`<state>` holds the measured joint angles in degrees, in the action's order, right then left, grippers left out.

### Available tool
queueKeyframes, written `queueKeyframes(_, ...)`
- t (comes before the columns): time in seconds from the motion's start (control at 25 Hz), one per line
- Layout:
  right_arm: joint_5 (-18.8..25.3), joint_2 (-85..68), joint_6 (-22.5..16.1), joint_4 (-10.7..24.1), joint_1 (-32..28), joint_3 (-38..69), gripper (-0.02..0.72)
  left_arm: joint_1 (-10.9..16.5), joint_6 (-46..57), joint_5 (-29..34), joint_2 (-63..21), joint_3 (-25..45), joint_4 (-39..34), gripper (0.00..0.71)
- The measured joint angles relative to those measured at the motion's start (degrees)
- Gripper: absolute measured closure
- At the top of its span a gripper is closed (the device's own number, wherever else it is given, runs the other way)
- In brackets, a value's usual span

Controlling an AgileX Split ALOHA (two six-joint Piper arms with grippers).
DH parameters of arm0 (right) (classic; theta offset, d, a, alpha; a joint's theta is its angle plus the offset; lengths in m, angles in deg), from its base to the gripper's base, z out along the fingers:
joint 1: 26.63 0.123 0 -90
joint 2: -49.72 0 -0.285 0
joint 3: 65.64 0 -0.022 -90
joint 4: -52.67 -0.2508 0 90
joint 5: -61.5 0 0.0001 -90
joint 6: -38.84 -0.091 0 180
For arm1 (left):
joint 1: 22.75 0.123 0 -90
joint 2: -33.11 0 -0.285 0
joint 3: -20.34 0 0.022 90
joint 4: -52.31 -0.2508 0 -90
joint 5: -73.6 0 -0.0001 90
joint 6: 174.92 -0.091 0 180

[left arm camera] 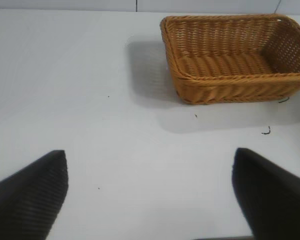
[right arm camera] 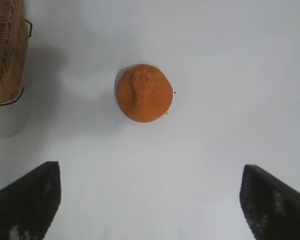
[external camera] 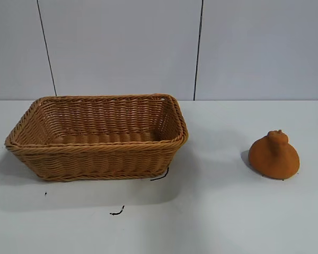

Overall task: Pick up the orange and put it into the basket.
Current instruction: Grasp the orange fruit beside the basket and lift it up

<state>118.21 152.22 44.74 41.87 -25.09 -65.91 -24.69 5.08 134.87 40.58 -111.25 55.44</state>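
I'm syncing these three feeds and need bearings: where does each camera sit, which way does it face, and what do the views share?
Exterior view: off the rig, level across the white table, facing the basket and the orange; no arm shows.
Left wrist view: on the left arm, angled down and forward at the basket; left gripper open.
Right wrist view: on the right arm, steeply down over the orange; right gripper open.
Shared: the basket in all three; the orange in exterior and right wrist.
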Motion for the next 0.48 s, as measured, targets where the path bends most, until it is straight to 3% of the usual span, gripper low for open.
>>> queueKeyframes(0.16,-0.6,7.4,0.2,-0.1,0.0,-0.2,0.008,0.0,0.0,0.0,0.0,0.0,0.0,0.071)
queueKeyframes(0.48,-6.9,21.8,-0.7,0.0,0.0,-0.3,0.008,0.0,0.0,0.0,0.0,0.0,0.0,0.071)
